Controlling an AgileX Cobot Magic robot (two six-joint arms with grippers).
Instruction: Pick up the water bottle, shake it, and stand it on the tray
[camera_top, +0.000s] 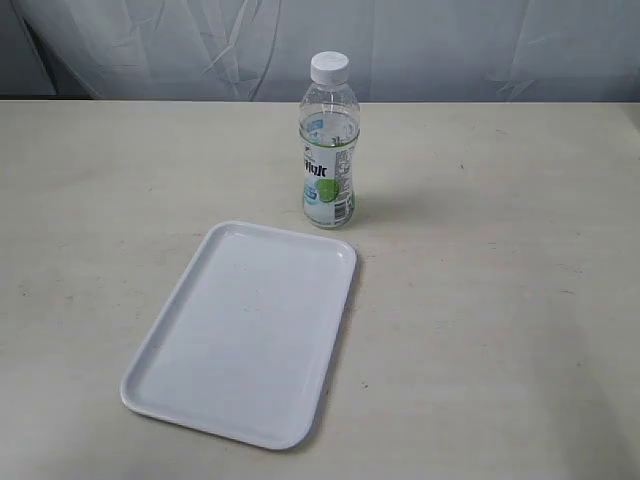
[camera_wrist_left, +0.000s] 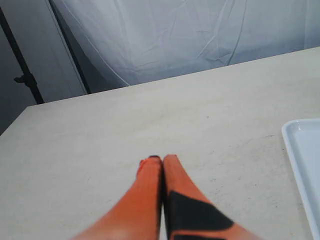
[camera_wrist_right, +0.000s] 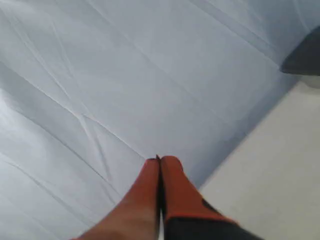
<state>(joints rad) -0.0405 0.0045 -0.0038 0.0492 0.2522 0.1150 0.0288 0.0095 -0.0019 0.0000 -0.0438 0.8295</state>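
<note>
The water bottle (camera_top: 329, 140) stands upright on the counter (camera_top: 500, 300), long axis vertical, just beyond the far corner of the tray (camera_top: 245, 330). The left tool (camera_wrist_left: 161, 159) and right tool (camera_wrist_right: 159, 160) are both pinched together and empty. Neither wrist view shows the bottle. The left tool is held well above the counter with the tray's rim in sight, so it is probably nearer. The right tool faces the backdrop (camera_wrist_right: 125, 75).
</note>
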